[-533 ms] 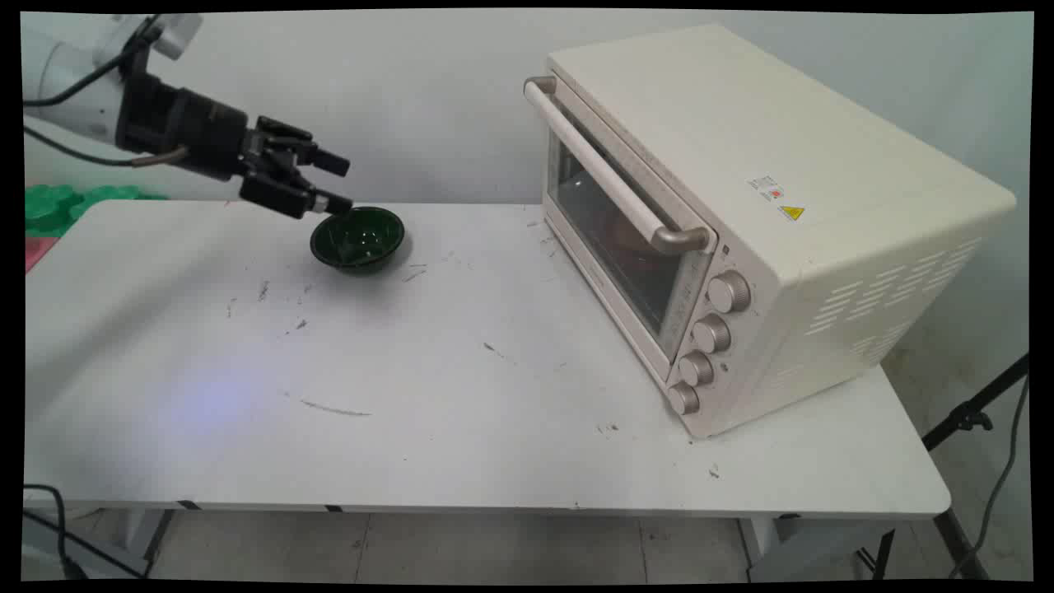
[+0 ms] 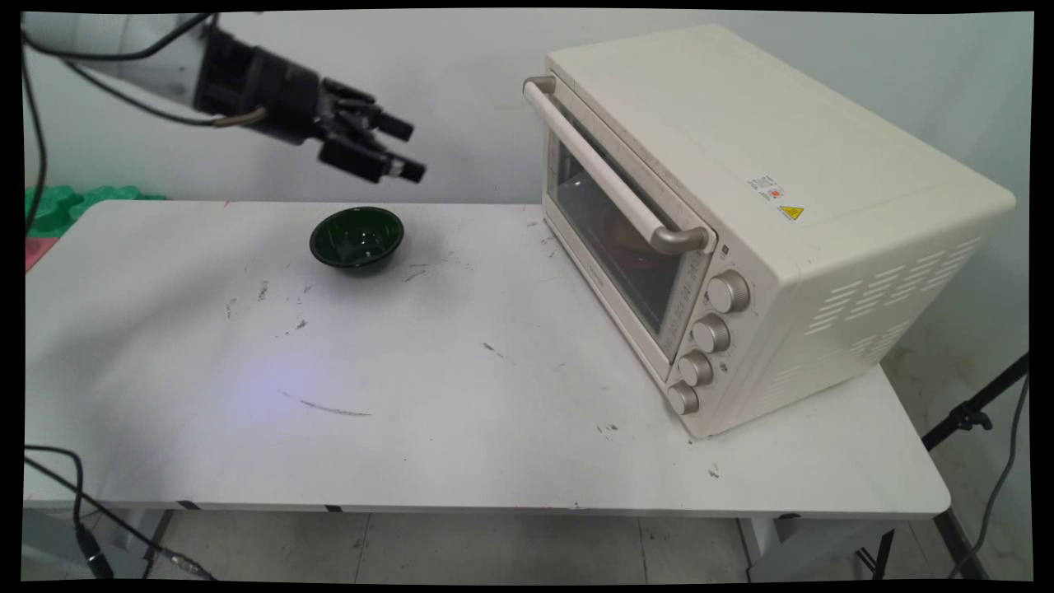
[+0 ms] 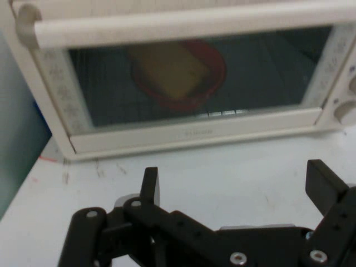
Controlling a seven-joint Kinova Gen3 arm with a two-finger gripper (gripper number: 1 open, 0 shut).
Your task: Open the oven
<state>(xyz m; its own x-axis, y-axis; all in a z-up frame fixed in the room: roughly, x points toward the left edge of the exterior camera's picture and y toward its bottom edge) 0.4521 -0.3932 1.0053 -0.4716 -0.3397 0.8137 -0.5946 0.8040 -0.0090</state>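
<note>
My gripper (image 2: 405,149) hangs open and empty in the air at the upper left, above and a little right of a dark green bowl (image 2: 356,238) that rests on the white table (image 2: 461,362). It points toward the cream toaster oven (image 2: 757,214) on the right. In the hand view the gripper (image 3: 236,183) faces the oven's shut glass door (image 3: 194,72) with its long handle (image 3: 183,25). Behind the glass a yellow thing (image 3: 169,69) lies on a red plate (image 3: 214,69).
The oven's knobs (image 2: 710,333) run down its front right side. Green and red things (image 2: 58,210) lie beyond the table's far left corner. A black tripod leg (image 2: 972,416) stands at the right, past the table.
The gripper has risen from the bowl's far-left rim and moved right toward the oven. The bowl stays where it was.
</note>
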